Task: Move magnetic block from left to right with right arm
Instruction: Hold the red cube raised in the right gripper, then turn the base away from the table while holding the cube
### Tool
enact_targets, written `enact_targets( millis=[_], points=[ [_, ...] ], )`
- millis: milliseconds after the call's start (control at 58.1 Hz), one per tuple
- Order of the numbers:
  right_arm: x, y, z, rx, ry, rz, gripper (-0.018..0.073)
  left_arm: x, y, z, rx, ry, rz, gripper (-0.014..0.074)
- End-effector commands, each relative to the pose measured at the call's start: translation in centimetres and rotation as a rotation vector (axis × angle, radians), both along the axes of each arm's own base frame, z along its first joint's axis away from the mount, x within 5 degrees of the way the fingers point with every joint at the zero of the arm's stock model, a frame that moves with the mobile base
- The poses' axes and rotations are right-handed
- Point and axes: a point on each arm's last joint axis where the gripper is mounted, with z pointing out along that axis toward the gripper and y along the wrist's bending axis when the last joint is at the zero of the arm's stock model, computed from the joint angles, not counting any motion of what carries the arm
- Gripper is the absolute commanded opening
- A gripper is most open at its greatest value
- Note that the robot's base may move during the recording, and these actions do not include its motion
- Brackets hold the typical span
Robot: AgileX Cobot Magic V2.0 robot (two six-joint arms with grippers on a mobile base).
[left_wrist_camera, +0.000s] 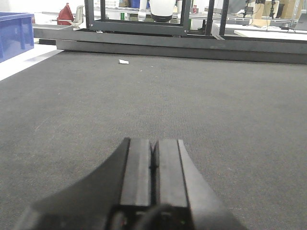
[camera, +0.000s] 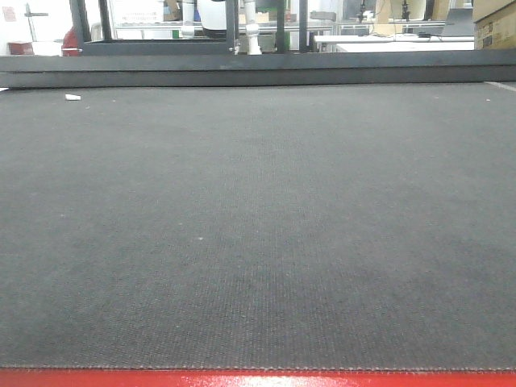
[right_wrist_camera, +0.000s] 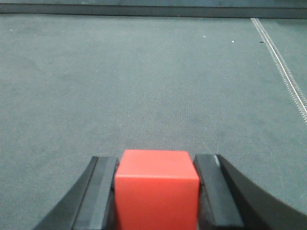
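Right black two-finger gripper (right_wrist_camera: 156, 160) clamps bright-red matte cube (right_wrist_camera: 157, 191) at 6 o'clock: grasp apparently done; carry toward 3 o'clock and release remain. Left black gripper (left_wrist_camera: 153, 143) closed, empty.

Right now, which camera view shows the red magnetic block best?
The right wrist view: the magnetic block sits large and sharp in the right gripper. The left wrist view does not show it. The front view has only a red strip at its bottom edge, not the block.

A white scrap (camera: 72, 97) lies on the dark mat (camera: 258, 242).
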Motion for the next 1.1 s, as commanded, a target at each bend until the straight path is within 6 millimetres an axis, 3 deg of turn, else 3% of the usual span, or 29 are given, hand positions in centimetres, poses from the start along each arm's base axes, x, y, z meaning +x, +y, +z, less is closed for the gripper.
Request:
enact_targets(
  millis=[0,1084],
  points=[
    [0.11,0.04,1.47,-0.009,-0.094,0.012,0.0193,-0.13,0.09,0.56,-0.014,-0.089,0.008,-0.0126],
    [0.1,0.03,1.38,-0.01,-0.084,0.01,0.0193,-0.13,0.09,0.56,-0.014,-0.089,0.008,-0.0126]
  ],
)
